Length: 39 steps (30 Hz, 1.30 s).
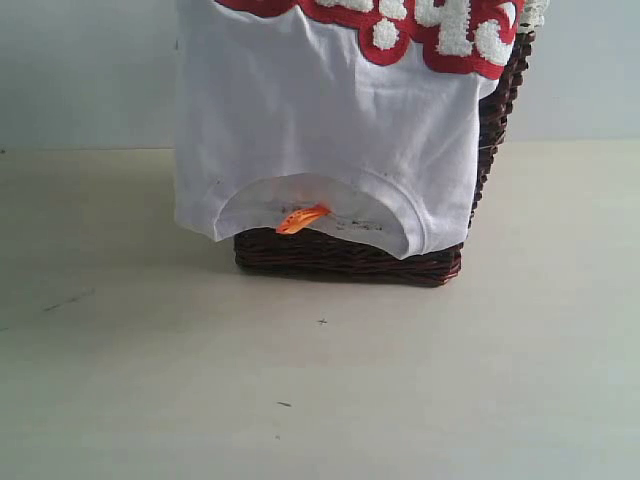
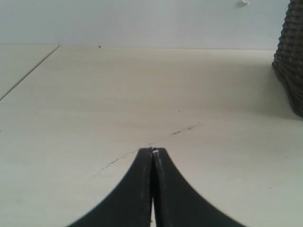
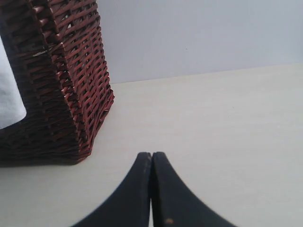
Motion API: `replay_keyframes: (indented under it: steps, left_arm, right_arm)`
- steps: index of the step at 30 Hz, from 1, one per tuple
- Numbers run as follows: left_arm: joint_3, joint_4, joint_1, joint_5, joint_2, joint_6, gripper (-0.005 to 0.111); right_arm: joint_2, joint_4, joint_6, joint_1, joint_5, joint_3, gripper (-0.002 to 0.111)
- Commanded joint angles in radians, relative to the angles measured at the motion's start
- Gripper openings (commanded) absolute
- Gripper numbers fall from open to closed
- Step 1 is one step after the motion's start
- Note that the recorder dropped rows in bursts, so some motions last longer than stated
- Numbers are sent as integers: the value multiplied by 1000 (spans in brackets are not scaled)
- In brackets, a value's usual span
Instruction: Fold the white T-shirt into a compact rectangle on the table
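Nothing folded yet: left gripper (image 2: 152, 150) and right gripper (image 3: 151, 153) hover over the table (image 1: 320, 400), jaws pressed together and empty, while farther back the white T-shirt (image 1: 320, 130) hangs collar-down over the wicker basket (image 1: 350, 262), every fold left to do.

we see a dark red-brown wicker basket (image 1: 350, 262) standing upright at the middle of the exterior view. only its base band and right edge show there. its weave runs in tight horizontal strands, and its sides lean outward toward the top. behind it we see a plain pale blue-grey wall (image 1: 80, 70).
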Motion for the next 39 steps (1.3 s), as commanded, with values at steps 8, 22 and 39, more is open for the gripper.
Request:
replay_keyframes:
  steps: [8,22,39]
  left_arm:
    - [3,0,3,-14,-6,-7,0]
    - [3,12,3,-494,-6,35,0]
    - [3,112,3,-801,-6,-601,0]
  right_arm:
    - [-6,1,2,-5,-7,4,0]
    - [-6,313,80,-5,-249,4,0]
    - [-6,588,146,-5,-296,4,0]
